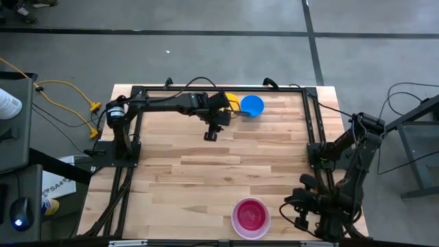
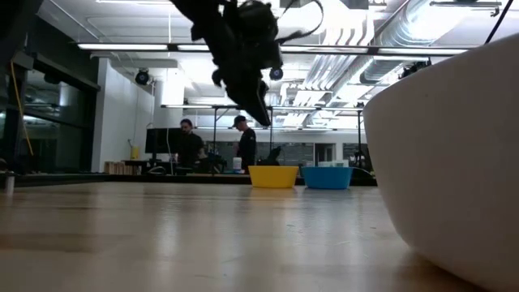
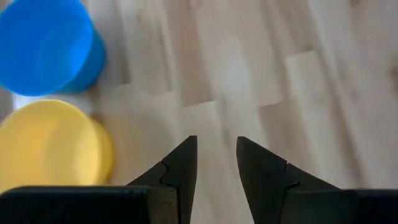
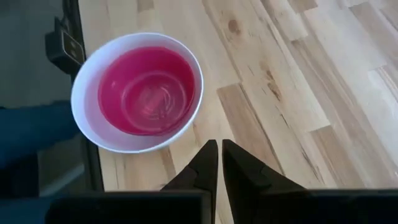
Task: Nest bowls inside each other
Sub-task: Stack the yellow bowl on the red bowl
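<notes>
Table (image 1: 206, 171) centre open; yellow bowl (image 1: 234, 101), blue bowl (image 1: 252, 106) crowd far edge; white bowl (image 1: 250, 218) near edge.

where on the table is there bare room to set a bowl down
The wide middle of the table is bare, between the yellow bowl and blue bowl at the far edge and the white bowl at the near edge. Crowded: far edge, under the left gripper.

Overhead, table-level, two wrist views

White bowl (image 4: 93, 134) lined by pink bowl (image 4: 149, 90); yellow bowl (image 3: 50, 146); blue bowl (image 3: 46, 46); pale wood-plank table (image 1: 206, 171); black arms.
</notes>
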You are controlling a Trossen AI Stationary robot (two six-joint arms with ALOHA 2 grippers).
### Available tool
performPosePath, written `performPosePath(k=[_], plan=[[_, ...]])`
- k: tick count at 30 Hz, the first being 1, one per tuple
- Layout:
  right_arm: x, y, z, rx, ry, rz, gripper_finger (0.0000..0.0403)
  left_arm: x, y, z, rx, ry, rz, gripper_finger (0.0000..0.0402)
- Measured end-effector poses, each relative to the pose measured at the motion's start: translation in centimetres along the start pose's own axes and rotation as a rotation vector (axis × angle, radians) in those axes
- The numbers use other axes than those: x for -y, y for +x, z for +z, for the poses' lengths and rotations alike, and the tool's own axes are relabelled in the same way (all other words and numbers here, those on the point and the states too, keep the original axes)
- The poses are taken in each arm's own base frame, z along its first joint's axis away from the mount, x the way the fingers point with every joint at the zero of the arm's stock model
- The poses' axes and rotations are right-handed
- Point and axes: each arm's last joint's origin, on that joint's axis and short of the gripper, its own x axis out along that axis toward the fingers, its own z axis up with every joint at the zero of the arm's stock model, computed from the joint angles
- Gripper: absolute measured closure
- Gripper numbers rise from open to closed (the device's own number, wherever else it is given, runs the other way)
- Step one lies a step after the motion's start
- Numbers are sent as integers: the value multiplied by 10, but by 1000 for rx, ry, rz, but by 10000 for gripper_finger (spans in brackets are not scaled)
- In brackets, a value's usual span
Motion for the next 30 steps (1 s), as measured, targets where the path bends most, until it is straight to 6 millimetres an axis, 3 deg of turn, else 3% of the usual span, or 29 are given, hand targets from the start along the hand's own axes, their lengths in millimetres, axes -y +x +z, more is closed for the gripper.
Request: performPosePath(k=[7,13,23,30], plan=[[-1,-2,-2,4,38,8,387,-34,14,-22,-47,91,33,290],[-1,-2,-3,1,48,14,387,-60,20,-40,-56,68,49,291],[-2,-3,-3,-1,103,18,387,-86,12,-60,-71,45,81,291],[-2,-3,-3,-1,103,18,387,-96,9,-64,13,49,41,291]])
